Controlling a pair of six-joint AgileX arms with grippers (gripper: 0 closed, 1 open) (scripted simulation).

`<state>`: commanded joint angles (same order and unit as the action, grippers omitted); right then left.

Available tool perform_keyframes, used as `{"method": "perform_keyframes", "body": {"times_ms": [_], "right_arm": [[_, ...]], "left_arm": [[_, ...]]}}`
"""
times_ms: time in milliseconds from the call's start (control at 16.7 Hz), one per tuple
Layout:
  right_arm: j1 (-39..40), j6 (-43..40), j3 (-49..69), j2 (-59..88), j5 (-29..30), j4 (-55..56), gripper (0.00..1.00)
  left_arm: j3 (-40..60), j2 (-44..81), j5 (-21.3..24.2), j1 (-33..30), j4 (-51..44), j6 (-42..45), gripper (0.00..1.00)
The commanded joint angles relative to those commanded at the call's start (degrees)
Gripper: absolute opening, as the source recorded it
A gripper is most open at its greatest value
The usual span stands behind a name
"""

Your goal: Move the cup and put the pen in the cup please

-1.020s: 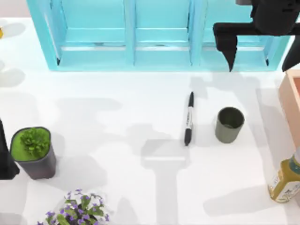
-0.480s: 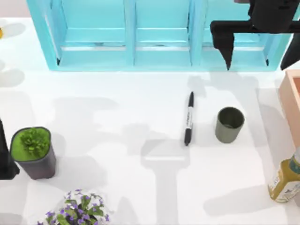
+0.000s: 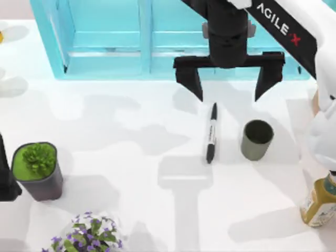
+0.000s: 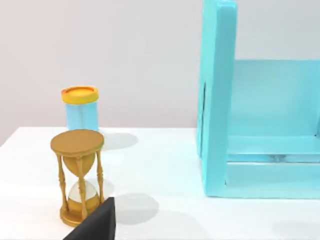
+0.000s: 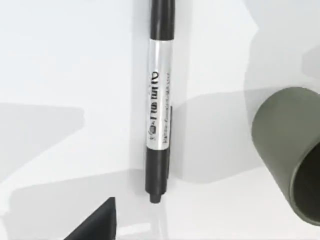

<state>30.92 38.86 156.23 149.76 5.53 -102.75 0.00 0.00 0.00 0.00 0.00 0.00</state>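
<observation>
The right gripper (image 3: pixel 229 84), jaws wide apart, hangs over the far end of the one slim black marker pen (image 3: pixel 211 133) lying flat on the white table (image 3: pixel 131 173), just beside the one olive-grey cylindrical cup (image 3: pixel 256 139). This looks like the approach: next it must descend and close on something. The left arm is parked at the table's left edge; I cannot tell its jaws.

The top view looks down at a slant over the table (image 3: pixel 131 131). The right wrist view sits close above the pen (image 5: pixel 160 100) and cup (image 5: pixel 292 150), shared with it; the left wrist view faces level toward the shelf (image 4: pixel 220 100).
</observation>
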Motion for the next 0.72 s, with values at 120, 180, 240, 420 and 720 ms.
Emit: {"method": "perform_keyframes", "body": {"times_ms": [120, 180, 240, 420, 720], "right_arm": [[2.08, 3.49, 5.66, 5.65, 1.27, -1.00, 1.00], [2.90, 4.86, 7.66, 7.63, 1.78, -1.36, 1.00], [3.53, 5.90, 9.07, 9.02, 2.17, -1.63, 1.00], [4.01, 6.67, 10.08, 10.00, 2.45, -1.82, 1.00], [3.87, 6.52, 16.93, 14.77, 2.18, -0.72, 1.00]], "left_arm": [[0.00, 0.00, 0.00, 0.00, 0.00, 0.00, 1.00], [0.00, 0.00, 0.00, 0.00, 0.00, 0.00, 1.00], [0.00, 0.00, 0.00, 0.00, 0.00, 0.00, 1.00], [0.00, 0.00, 0.00, 0.00, 0.00, 0.00, 1.00], [0.00, 0.00, 0.00, 0.00, 0.00, 0.00, 1.00]]}}
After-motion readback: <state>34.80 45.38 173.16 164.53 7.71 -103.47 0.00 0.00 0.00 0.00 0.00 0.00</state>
